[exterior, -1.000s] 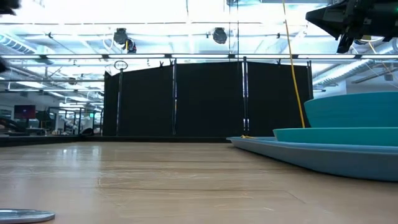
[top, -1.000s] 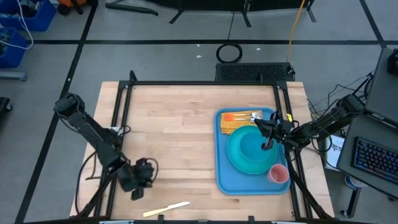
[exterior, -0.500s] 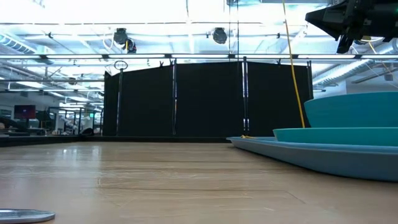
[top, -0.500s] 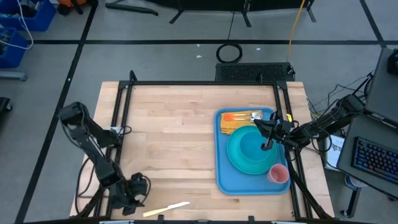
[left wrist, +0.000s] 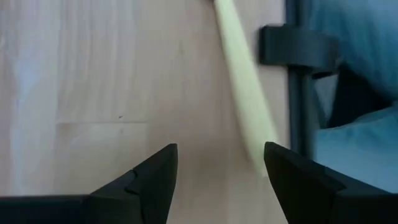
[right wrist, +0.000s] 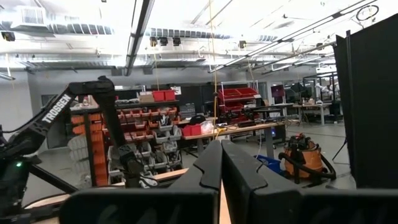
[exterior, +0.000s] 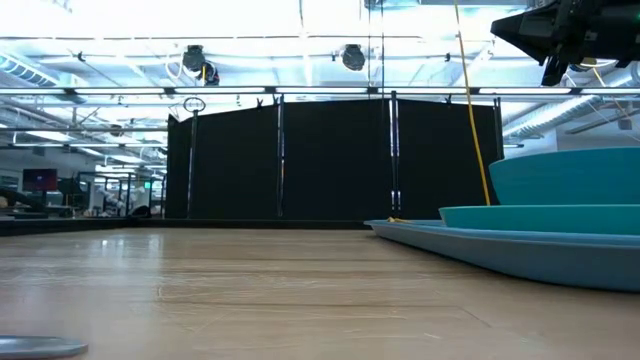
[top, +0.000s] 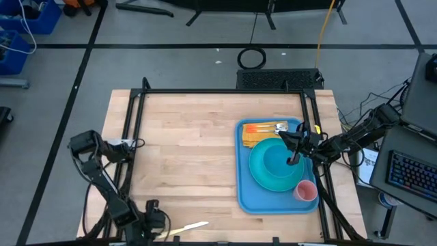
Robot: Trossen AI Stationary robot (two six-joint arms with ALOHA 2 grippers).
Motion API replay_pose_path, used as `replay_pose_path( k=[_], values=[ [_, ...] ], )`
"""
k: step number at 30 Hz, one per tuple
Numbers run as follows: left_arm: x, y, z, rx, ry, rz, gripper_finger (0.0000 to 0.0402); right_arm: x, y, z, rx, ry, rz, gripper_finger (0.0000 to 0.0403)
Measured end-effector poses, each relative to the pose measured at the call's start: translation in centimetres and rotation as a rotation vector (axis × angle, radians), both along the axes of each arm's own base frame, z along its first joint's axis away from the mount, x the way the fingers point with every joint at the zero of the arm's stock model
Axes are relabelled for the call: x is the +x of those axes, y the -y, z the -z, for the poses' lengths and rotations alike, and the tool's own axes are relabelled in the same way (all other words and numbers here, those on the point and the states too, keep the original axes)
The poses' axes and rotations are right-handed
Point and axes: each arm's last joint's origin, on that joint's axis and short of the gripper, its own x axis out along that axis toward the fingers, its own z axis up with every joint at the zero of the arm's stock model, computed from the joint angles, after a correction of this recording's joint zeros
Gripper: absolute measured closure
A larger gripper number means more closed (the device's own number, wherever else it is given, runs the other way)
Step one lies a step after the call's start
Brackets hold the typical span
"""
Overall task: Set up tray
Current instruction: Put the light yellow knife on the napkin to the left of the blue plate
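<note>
The bright-blue tray point(top: 244, 184) lies at the table's right. It carries a turquoise plate point(top: 274, 167), a pink cup point(top: 305, 190) and a yellow-orange napkin point(top: 258, 131) with a fork on it. A pale yellow knife point(top: 186, 228) lies flat on the wood at the near edge. My left gripper point(top: 156, 222) is just left of the knife, low over the table. In the left wrist view it stands open point(left wrist: 221, 168), with the knife point(left wrist: 239, 93) ahead by one fingertip and apart from it. My right gripper point(top: 293, 148) hovers shut above the plate, high over it in the low view point(exterior: 560, 35).
A dark frame rail point(top: 133, 137) runs along the table's left side, and a frame post point(left wrist: 303, 93) stands close beside the knife. Bare wood point(top: 191, 150) spreads between the left rail and the tray. The tip of the knife's grey blade point(exterior: 30, 347) lies at the table's near edge.
My left gripper has travelled toward the table's near edge and ended close to the knife's left end. The knife, the tray and my right gripper have stayed where they were.
</note>
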Motion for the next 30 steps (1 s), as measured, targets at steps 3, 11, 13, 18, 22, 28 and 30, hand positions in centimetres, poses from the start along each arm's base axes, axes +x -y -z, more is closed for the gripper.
replay_pose_path(
  k=[3,11,13,18,22,28,30],
  values=[
    [0.3,0.7,-0.3,0.027,0.000,0.025,0.0156,0.0,0.0,0.0,0.000,0.000,0.000,0.0403],
    [0.2,1.1,-0.4,0.053,-0.011,0.015,0.0156,0.0,0.0,0.0,0.000,0.000,0.000,0.0403],
    [0.1,1.3,-0.5,0.035,0.001,0.017,0.0156,0.0,0.0,0.0,0.000,0.000,0.000,0.0403],
    [-0.2,1.6,-0.5,0.040,0.033,0.029,0.0156,0.0,0.0,0.0,0.000,0.000,0.000,0.0403],
    [-0.3,2.3,0.4,0.022,0.033,0.051,0.0156,0.0,0.0,0.0,0.000,0.000,0.000,0.0403],
    [-0.4,2.6,1.1,0.037,0.036,0.049,0.0156,0.0,0.0,0.0,0.000,0.000,0.000,0.0403],
    [-0.5,2.7,1.1,0.043,0.046,0.047,0.0156,0.0,0.0,0.0,0.000,0.000,0.000,0.0403]
  ],
)
